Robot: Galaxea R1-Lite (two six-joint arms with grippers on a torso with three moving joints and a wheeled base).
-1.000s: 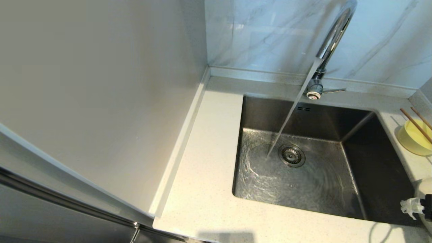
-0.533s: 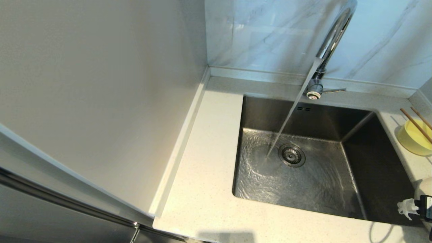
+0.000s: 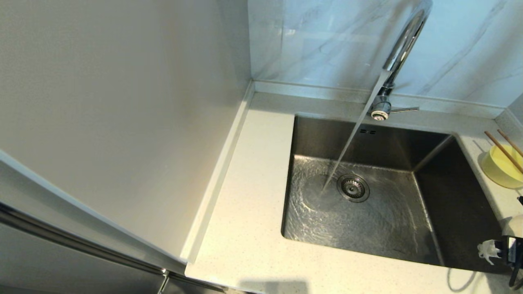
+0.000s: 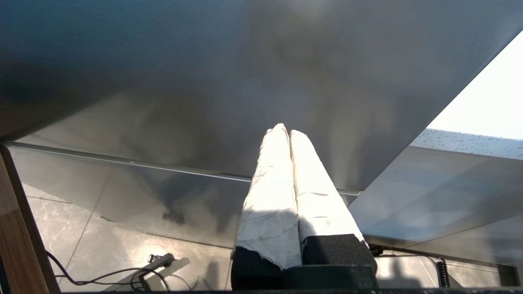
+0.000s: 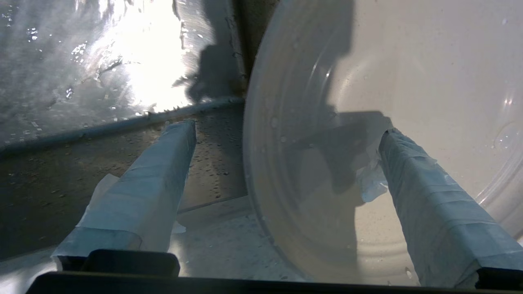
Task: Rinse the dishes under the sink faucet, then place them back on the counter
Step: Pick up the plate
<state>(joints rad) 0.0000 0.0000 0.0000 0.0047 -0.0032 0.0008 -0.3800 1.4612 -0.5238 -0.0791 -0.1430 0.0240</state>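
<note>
Right hand: low at the right edge of the head frame, over the desk's near right corner; taped fingers spread wide, one over the plate, one outside its rim, gripping nothing.
Plate: pale cream, wet, flat on the desk just beside the sink's right wall.
Left hand: parked above desk height, white-wrapped fingers pressed together, nothing between them.
Sink: steel basin, centre right; water swirls round the drain strainer.
Bowl: pastel yellow, right edge, on the desk beyond the plate.
Chopsticks: lying across the bowl.
Faucet: chrome gooseneck, upper right, stream running into the sink.
</note>
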